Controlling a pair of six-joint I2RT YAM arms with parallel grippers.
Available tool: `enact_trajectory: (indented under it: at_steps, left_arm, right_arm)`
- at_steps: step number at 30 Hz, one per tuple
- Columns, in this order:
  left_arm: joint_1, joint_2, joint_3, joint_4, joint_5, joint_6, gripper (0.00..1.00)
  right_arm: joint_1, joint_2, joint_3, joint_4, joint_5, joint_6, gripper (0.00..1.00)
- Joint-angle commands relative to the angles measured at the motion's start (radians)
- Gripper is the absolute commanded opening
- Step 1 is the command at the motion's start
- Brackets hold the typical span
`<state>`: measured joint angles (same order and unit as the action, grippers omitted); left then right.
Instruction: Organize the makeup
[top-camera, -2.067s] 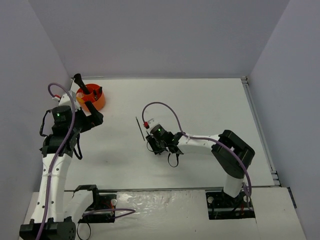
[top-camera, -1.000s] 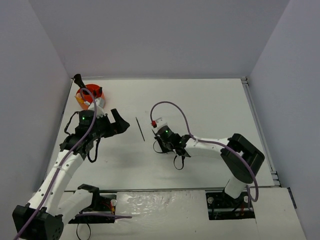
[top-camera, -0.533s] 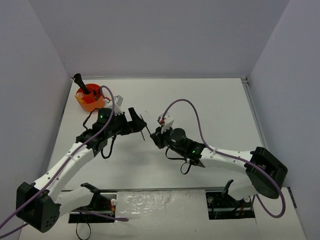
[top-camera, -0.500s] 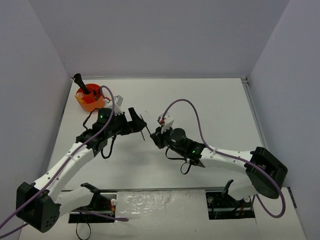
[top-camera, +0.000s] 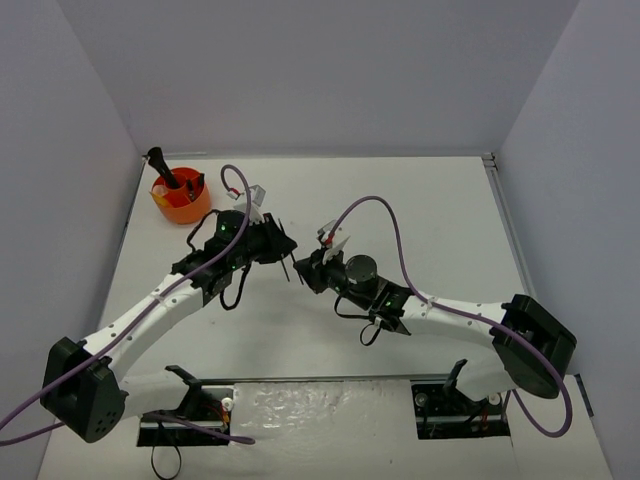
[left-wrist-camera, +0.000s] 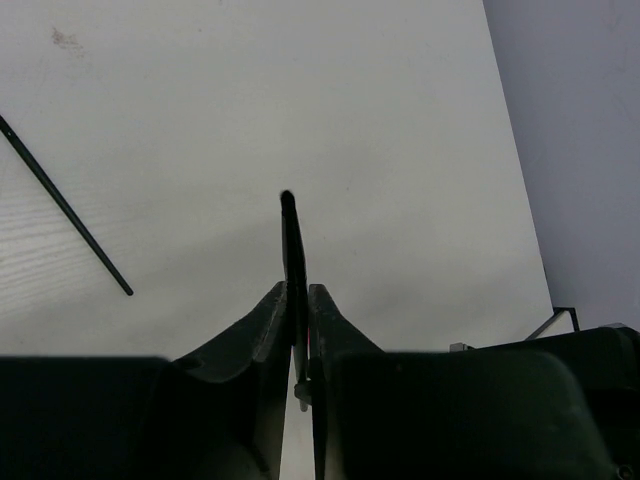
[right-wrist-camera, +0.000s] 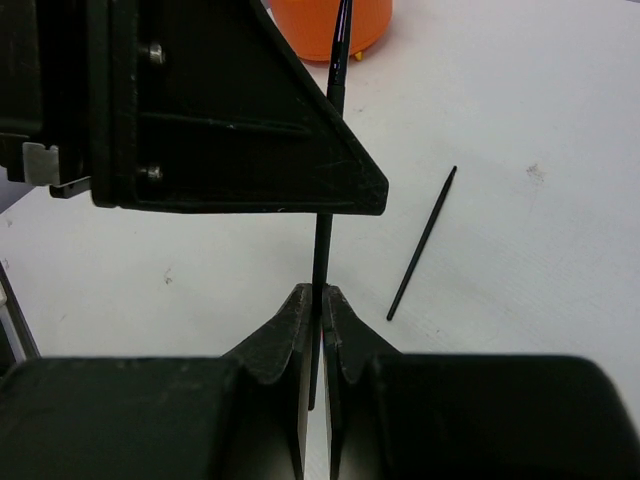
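Observation:
A thin black pencil (right-wrist-camera: 324, 245) is held at once by both grippers, above the table's middle. My right gripper (right-wrist-camera: 322, 290) is shut on its lower end. My left gripper (left-wrist-camera: 297, 288) is shut on the same pencil (left-wrist-camera: 291, 240), whose tip sticks out past the fingertips. From above, the left gripper (top-camera: 279, 243) and right gripper (top-camera: 303, 272) almost meet. A second thin black pencil (left-wrist-camera: 65, 205) lies loose on the table, and it also shows in the right wrist view (right-wrist-camera: 422, 245).
The orange round holder (top-camera: 181, 203) stands at the back left with a black brush (top-camera: 160, 165) upright in it; its edge (right-wrist-camera: 365, 20) shows in the right wrist view. White tabletop (top-camera: 430, 210) stretches to the right, with grey walls around it.
My left arm swung right from the orange holder to the right gripper, and its jaws went from wide open to shut on the pencil. The right arm lifted its gripper from the table.

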<state>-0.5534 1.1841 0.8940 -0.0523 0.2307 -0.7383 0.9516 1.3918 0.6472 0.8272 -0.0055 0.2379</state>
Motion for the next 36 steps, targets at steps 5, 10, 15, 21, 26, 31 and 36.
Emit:
enact_trajectory:
  at_steps: [5,10,15,21,26,31,36]
  left_arm:
    - [-0.016,0.005,0.062,0.111,-0.004,-0.012,0.00]
    - [-0.016,0.006,0.084,0.083,-0.047,0.022,0.00]
    - [-0.009,0.013,0.175,-0.045,-0.224,0.142,0.00]
    - [0.112,0.038,0.288,-0.104,-0.449,0.307,0.00]
    - [0.281,0.094,0.324,0.058,-0.569,0.412,0.00]
    - [0.464,0.225,0.432,0.198,-0.530,0.520,0.00]
    - [0.573,0.364,0.549,0.299,-0.493,0.560,0.00]
  right_arm:
    - [0.007,-0.024,0.035,0.124,-0.011,-0.015,0.11]
    - [0.005,-0.023,0.044,0.106,0.006,-0.032,0.60]
    - [-0.004,-0.037,0.061,0.030,0.072,-0.066,0.91]
    - [-0.020,-0.028,0.069,-0.053,0.103,-0.097,0.98]
    - [-0.046,0.012,0.061,-0.063,0.084,-0.097,0.98]
    - [-0.068,0.043,0.067,-0.085,0.046,-0.090,0.98]
    - [-0.091,0.079,0.068,-0.077,-0.032,-0.084,0.98]
